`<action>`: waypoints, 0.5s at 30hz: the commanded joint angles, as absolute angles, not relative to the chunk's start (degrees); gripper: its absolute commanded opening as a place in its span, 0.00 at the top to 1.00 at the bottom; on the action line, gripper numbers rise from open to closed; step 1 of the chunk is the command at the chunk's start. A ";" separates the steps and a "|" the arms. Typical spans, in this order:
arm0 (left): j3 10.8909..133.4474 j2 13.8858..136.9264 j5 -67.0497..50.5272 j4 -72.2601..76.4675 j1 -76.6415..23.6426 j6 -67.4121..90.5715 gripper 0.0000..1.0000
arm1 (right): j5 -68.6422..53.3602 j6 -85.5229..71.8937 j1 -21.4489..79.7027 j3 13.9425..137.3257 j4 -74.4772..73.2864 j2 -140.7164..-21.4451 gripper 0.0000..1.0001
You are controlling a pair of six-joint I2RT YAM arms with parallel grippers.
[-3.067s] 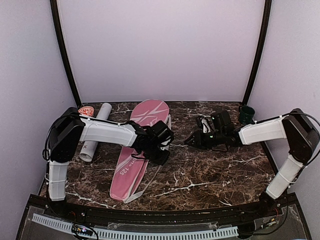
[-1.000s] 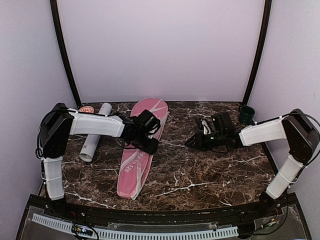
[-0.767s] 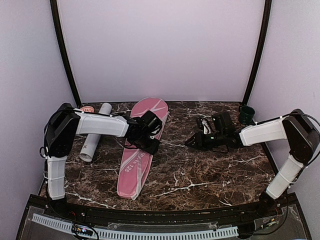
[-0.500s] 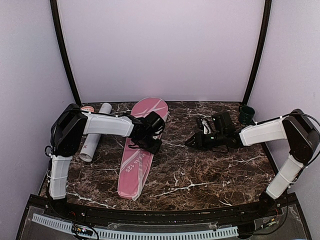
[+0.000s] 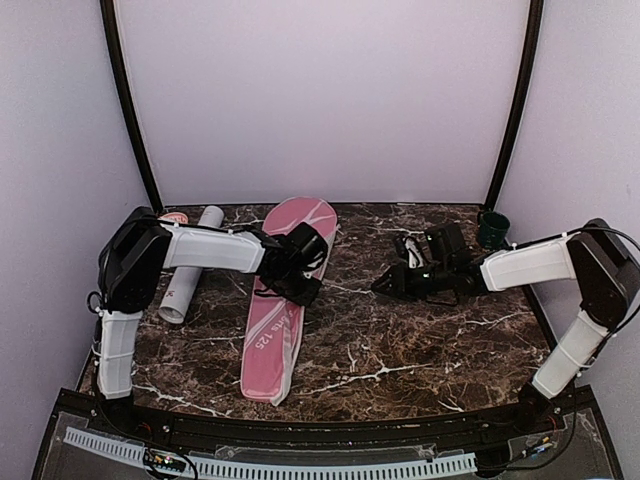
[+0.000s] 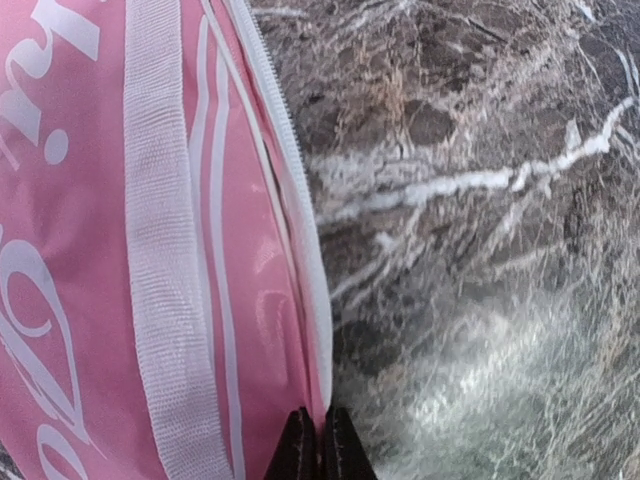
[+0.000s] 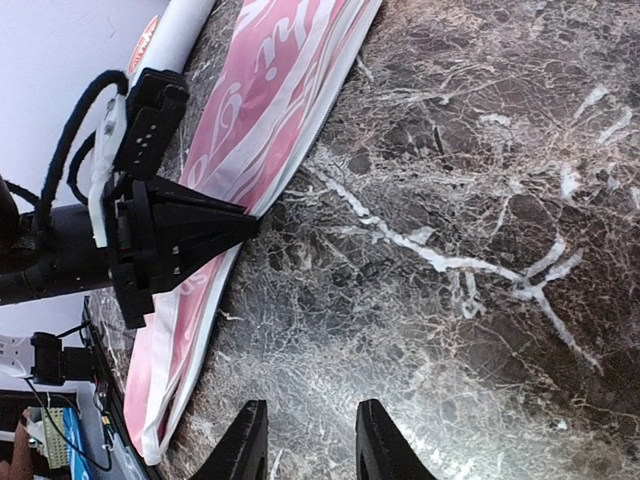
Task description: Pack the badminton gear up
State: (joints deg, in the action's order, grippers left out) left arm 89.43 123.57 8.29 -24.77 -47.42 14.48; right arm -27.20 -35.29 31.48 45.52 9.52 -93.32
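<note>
**Soft pink bag, pinched at its zip edge**

Top view: The long pink racket-shaped bag (image 5: 272,325) lies flat on the dark marble desk (image 5: 420,350), a bit left of the middle. Its round end points to the back wall. The left tool (image 5: 303,290) sits at the bag's right edge. The long white cardboard tube (image 5: 190,265) lies near the bag on its left, not touching it. The right tool (image 5: 385,285) hangs well apart on the right, with bare desk between. A small dark green cup (image 5: 493,228) stands in the far right corner. I can't see any rackets or shuttlecocks.

Left wrist view: The left tool's fingertips (image 6: 298,450) are squeezed shut on the bag's white zip edge. The bag looks soft, floppy and light, and a little shiny, so it may slip or sag. I think the zip edge or the white woven strap (image 6: 160,250) is the best place to hold it.

Right wrist view: The right tool is partly open and holds nothing. The desk looks hard and smooth, so the bag could slide.
</note>
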 commanded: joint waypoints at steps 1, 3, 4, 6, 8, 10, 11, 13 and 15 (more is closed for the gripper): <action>82.54 114.14 1.59 -25.59 -47.55 12.57 1.00 | -24.44 -31.72 31.11 46.05 7.30 -89.31 0.70; 79.51 110.00 -0.80 -24.22 -47.55 12.20 1.00 | -22.54 -30.18 31.11 47.10 5.63 -88.92 0.69; 78.25 108.14 -2.13 -23.77 -47.55 11.86 1.00 | -21.77 -29.34 31.11 47.60 5.08 -88.86 0.69; 76.28 104.93 -3.91 -23.62 -47.56 11.36 1.00 | -19.56 -27.14 31.11 48.78 3.70 -88.85 0.69; 74.72 103.00 -6.40 -24.11 -47.55 10.48 1.00 | -16.89 -24.29 31.08 49.57 2.93 -88.74 0.68; 73.10 101.29 -7.70 -24.78 -47.55 10.26 1.00 | -14.70 -21.32 31.09 49.22 3.54 -88.31 0.65; 72.29 100.39 -8.20 -24.91 -47.63 10.05 1.00 | -13.47 -19.88 31.09 49.00 3.70 -88.25 0.64; 70.79 98.30 -9.13 -25.13 -47.72 9.56 1.00 | -11.75 -16.76 31.11 48.19 4.63 -88.05 0.62; 69.33 96.10 -10.18 -25.13 -47.81 9.21 1.00 | -11.25 -15.06 31.11 45.84 7.93 -87.54 0.59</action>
